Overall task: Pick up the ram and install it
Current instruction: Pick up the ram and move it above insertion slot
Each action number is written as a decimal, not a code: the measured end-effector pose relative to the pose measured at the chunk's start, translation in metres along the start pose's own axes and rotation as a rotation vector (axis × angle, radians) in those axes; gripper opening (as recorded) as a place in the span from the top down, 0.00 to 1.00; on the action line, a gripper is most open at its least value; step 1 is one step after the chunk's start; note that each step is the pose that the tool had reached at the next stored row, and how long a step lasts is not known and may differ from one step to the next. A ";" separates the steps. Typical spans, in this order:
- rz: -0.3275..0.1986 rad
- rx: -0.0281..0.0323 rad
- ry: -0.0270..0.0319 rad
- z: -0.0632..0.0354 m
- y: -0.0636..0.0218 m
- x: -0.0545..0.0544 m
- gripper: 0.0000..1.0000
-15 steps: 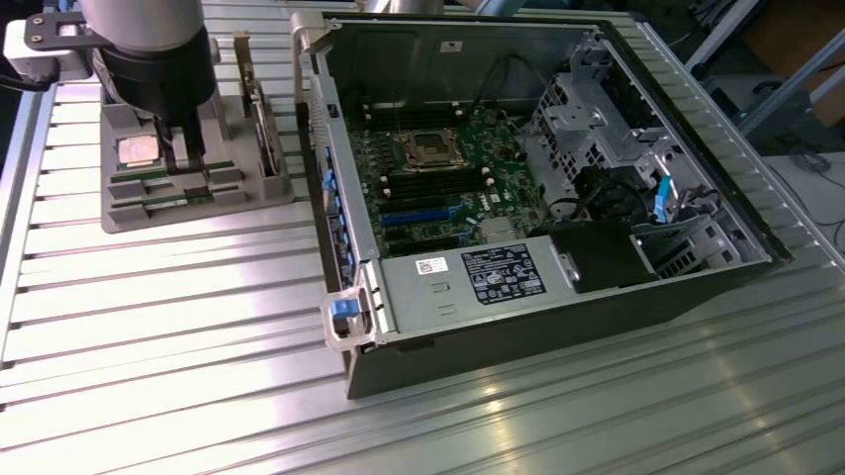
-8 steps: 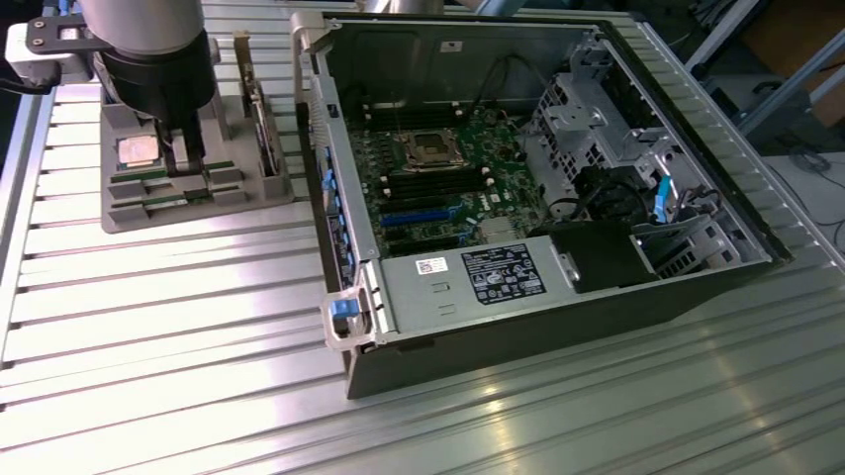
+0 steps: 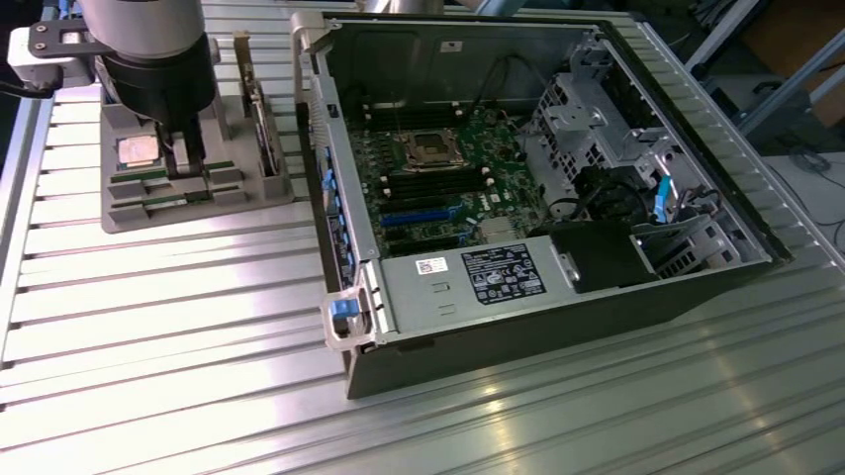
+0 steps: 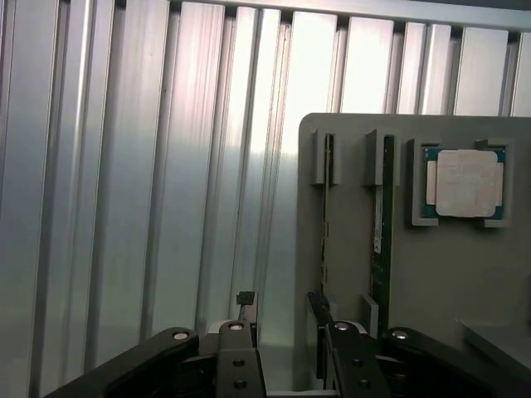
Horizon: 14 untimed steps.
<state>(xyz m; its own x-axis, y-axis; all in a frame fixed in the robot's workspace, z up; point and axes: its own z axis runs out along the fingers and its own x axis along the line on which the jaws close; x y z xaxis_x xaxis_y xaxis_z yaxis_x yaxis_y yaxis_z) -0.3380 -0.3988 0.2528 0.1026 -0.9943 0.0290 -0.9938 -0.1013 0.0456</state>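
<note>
Two slim green sticks stand in slots of the grey holder below me: the ram, right beside one of my fingertips, and its twin just beyond. My gripper hangs with fingers apart, holding nothing.

Holder with ram and CPU on table, at exterior view's left of computer case.
</note>
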 end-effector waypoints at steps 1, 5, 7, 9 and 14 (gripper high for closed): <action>0.000 0.0000 0.0000 0.0006 0.0000 0.000 0.64; 0.000 0.0000 0.0001 0.0016 0.0000 0.000 0.64; 0.000 0.0000 0.0001 0.0023 0.0000 0.000 0.64; 0.000 0.0000 0.0002 0.0034 0.0000 0.000 0.64; 0.000 -0.0001 0.0007 0.0051 -0.0001 0.000 0.64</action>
<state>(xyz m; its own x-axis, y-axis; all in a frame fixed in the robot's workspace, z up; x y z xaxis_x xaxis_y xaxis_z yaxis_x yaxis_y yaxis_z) -0.3382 -0.3988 0.2476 0.1026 -0.9943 0.0297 -0.9938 -0.1012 0.0457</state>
